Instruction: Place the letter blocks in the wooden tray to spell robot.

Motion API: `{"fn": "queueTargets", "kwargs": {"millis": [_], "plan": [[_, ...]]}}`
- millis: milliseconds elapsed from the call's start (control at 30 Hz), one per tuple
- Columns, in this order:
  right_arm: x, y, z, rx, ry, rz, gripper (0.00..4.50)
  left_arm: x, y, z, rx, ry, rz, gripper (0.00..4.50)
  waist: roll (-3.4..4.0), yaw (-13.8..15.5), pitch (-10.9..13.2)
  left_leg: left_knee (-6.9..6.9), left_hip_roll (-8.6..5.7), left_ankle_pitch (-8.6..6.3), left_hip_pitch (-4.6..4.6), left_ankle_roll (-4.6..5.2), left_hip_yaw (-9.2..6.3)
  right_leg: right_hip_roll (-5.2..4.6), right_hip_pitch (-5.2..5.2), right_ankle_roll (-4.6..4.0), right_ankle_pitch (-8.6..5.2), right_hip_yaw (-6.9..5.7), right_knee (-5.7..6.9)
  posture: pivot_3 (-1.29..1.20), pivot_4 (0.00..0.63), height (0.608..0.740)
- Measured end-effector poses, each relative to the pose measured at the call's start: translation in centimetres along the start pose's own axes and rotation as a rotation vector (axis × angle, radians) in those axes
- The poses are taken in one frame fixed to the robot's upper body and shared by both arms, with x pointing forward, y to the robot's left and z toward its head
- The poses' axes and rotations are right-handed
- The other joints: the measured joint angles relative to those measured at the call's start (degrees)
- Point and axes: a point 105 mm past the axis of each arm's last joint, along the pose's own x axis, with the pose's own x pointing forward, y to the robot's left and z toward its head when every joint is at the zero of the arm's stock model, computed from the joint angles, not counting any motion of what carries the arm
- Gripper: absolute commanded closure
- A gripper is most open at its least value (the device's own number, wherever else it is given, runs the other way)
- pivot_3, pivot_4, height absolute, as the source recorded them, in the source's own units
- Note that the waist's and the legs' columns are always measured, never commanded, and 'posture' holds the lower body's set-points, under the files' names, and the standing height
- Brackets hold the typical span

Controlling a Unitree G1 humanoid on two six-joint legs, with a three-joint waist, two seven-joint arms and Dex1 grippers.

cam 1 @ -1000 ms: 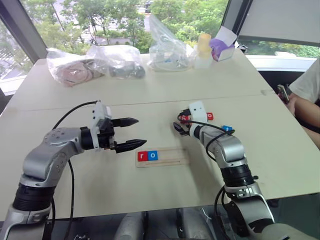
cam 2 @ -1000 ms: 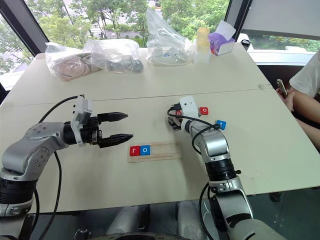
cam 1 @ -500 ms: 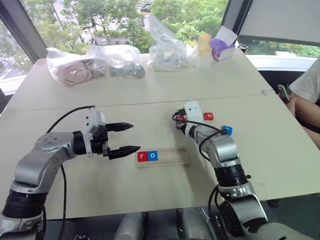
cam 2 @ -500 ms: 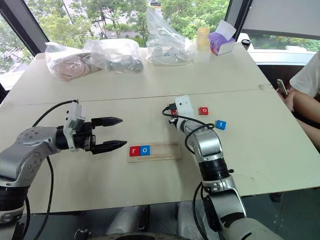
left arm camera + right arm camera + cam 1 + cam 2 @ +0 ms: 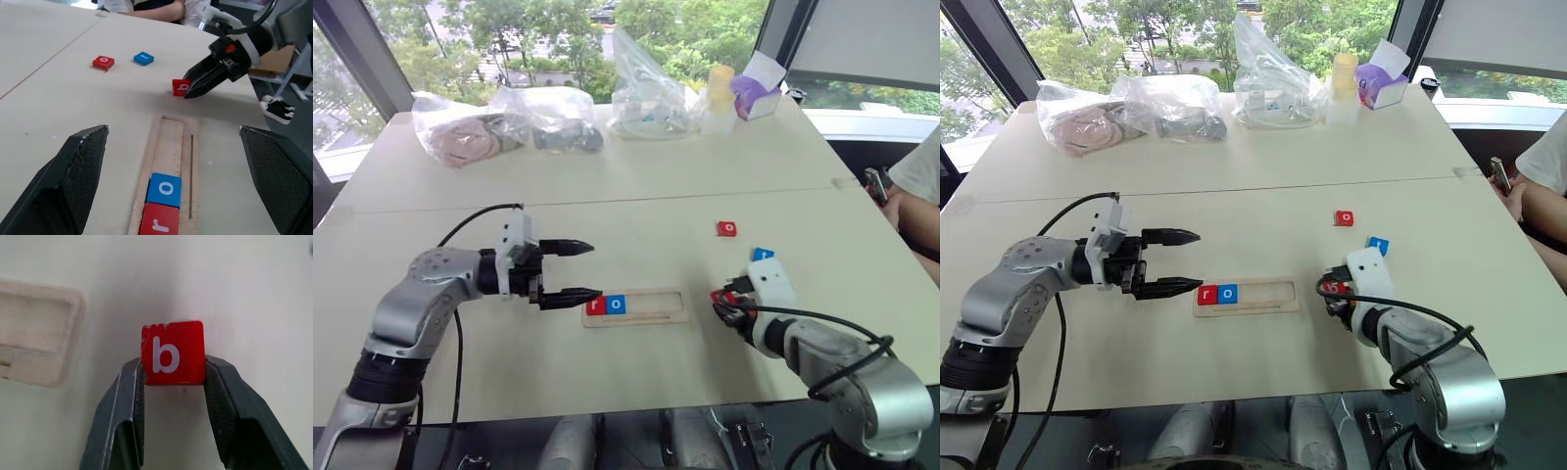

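The wooden tray (image 5: 658, 305) lies at the table's front middle, with a red r block (image 5: 595, 305) and a blue o block (image 5: 616, 305) at its left end. Just right of the tray, my right gripper (image 5: 721, 304) is shut on a red b block (image 5: 173, 352), held low over the table. A red o block (image 5: 727, 228) and a blue t block (image 5: 762, 255) lie loose behind it. My left gripper (image 5: 593, 270) stands open at the tray's left end with nothing between its fingers (image 5: 83, 161).
Several plastic bags (image 5: 548, 117), a yellow bottle (image 5: 715, 96) and a purple box (image 5: 756, 90) stand along the far edge. A person's arm (image 5: 906, 201) rests at the right edge. Bare tabletop lies between the tray and the bags.
My right gripper has carried the red b block from beside the red o block forward to just right of the tray. My left gripper has edged closer to the tray.
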Motion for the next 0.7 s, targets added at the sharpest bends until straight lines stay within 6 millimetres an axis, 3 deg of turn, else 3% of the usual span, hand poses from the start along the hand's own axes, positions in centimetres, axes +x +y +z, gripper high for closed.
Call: {"fn": "queueTargets", "kwargs": {"millis": [200, 400, 433, 533, 567, 700], "plan": [[0.3, -0.2, 0.2, 0.038, -0.013, -0.058, 3.36, 0.1, 0.1, 0.0, -0.001, -0.006, -0.001, 0.0, 0.0, 0.1, 0.0, -0.01, -0.02, 0.01, 0.0, -0.01, 0.0, -0.02, -0.01, 0.0, 0.0, 0.0, 0.0, 0.0, 0.15, 0.74], [0.4, -0.6, 0.7, 0.031, -0.02, -0.07, 0.29, 0.2, -0.3, 0.0, 0.008, -0.004, -0.012, 0.0, 0.01, 0.1, 0.0, -0.02, -0.02, 0.01, 0.0, -0.01, -0.01, -0.03, 0.0, 0.0, 0.0, 0.0, -0.01, 0.0, 0.15, 0.74], [0.3, -0.7, 0.8, 0.008, -0.017, -0.056, 0.07, 0.2, -0.5, 0.0, 0.01, -0.003, -0.016, 0.0, 0.01, 0.1, 0.0, -0.02, -0.03, 0.01, 0.0, -0.01, 0.0, -0.04, 0.0, 0.0, 0.0, 0.0, -0.01, 0.0, 0.15, 0.74], [-0.3, -0.9, 1.1, -0.098, 0.004, 0.006, 0.07, 0.1, -0.9, -0.4, 0.002, 0.006, -0.018, 0.0, 0.06, 0.1, 0.0, -0.01, -0.04, 0.0, 0.0, -0.01, 0.0, -0.06, 0.04, 0.0, 0.0, -0.02, -0.04, 0.0, 0.15, 0.74], [-1.0, -1.1, 1.3, -0.205, 0.031, 0.067, 0.07, 0.1, -1.0, -0.4, 0.003, 0.006, -0.019, 0.0, 0.16, 0.1, 0.2, 0.02, -0.08, 0.0, -0.01, 0.01, 0.04, -0.1, 0.06, 0.02, -0.01, -0.02, -0.08, 0.0, 0.15, 0.74], [-2.9, -0.7, 3.7, -0.476, -0.045, 0.291, 0.07, 0.2, -1.2, -0.3, 0.012, 0.008, -0.024, 0.0, 0.02, 0.2, 0.2, 0.03, -0.03, -0.01, 0.05, 0.03, -0.02, -0.06, 0.26, 0.1, -0.06, -0.19, -0.17, 0.0, 0.15, 0.74]]}}
